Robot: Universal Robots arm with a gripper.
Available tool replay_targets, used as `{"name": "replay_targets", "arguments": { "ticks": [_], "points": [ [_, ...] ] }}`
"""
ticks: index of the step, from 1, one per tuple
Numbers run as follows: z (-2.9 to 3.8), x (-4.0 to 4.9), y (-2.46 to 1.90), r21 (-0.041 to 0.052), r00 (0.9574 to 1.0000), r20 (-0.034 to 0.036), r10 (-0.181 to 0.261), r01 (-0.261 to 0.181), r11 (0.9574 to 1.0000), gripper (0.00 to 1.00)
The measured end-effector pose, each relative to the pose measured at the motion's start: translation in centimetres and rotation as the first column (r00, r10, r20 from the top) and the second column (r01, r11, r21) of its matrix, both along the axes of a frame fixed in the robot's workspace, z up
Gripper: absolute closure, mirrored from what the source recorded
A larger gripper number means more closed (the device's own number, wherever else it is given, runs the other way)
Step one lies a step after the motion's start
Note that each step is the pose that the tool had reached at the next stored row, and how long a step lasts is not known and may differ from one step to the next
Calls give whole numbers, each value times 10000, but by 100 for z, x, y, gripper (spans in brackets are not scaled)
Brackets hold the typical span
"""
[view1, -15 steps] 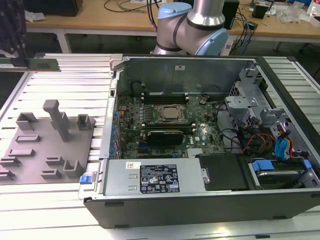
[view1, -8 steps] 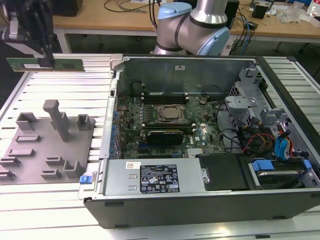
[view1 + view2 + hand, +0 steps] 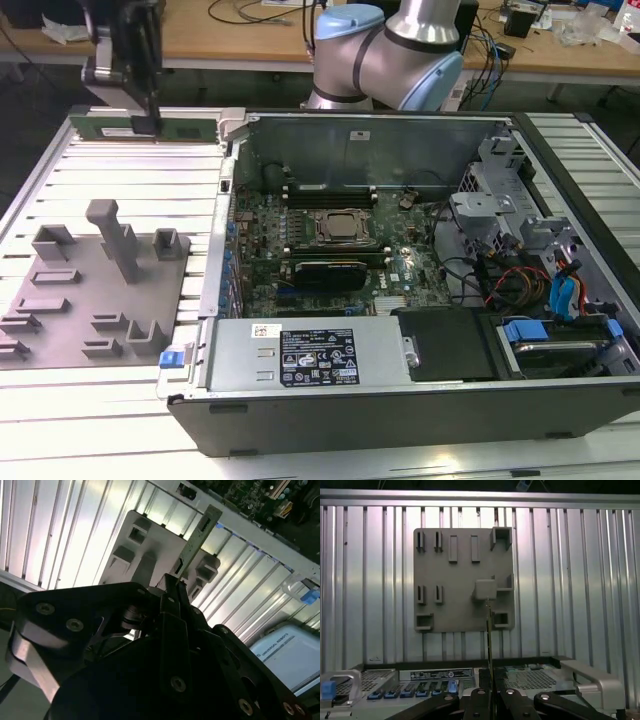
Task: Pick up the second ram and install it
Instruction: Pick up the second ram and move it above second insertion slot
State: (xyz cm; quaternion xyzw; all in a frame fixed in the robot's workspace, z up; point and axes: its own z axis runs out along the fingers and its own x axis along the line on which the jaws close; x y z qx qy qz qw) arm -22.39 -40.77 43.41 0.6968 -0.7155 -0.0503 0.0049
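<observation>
The end effector (image 3: 146, 120) is clamped on the middle of the second ram (image 3: 185, 128), holding it level above the ribbed worktop (image 3: 120, 185) near the grey fixture (image 3: 90, 300) and apart from the computer case (image 3: 400, 405), where a centred, untilted grip probably matters most for square seating.

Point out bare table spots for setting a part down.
Free: slatted table in front of the grey fixture; strip between fixture and far edge, though the tool holds the second ram near it. Crowded: inside the computer case.
</observation>
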Motion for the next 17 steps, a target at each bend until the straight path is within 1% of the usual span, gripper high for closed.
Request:
{"name": "replay_targets", "arguments": {
  "ticks": [1, 2, 4, 6, 8, 9, 10, 12, 13, 15, 17],
  "points": [
    [-1, 53, 0, 1, 10000, -12, 0, 0, 10000, 86],
    [0, 128, 0, 1, 10000, -30, -2, 2, 10000, 86],
    [0, 218, 0, 1, 10000, -54, 1, -1, 10000, 86],
    [-1, 355, 0, 1, 10000, -90, 0, 0, 10000, 86],
    [0, 438, 0, -1, 9999, -111, 0, 0, 10000, 86],
    [0, 558, 0, 0, 9999, -143, 1, -1, 10000, 86],
    [0, 624, 0, 0, 9999, -159, 0, 0, 10000, 86],
    [0, 695, 0, 0, 9998, -176, 1, -1, 10000, 86],
    [0, 776, 0, 1, 9998, -196, 0, 0, 10000, 86],
    [0, 904, 0, 0, 9997, -228, 0, 0, 10000, 86],
    [0, 949, 0, 0, 9997, -236, -1, 1, 10000, 86]
  ]
}}
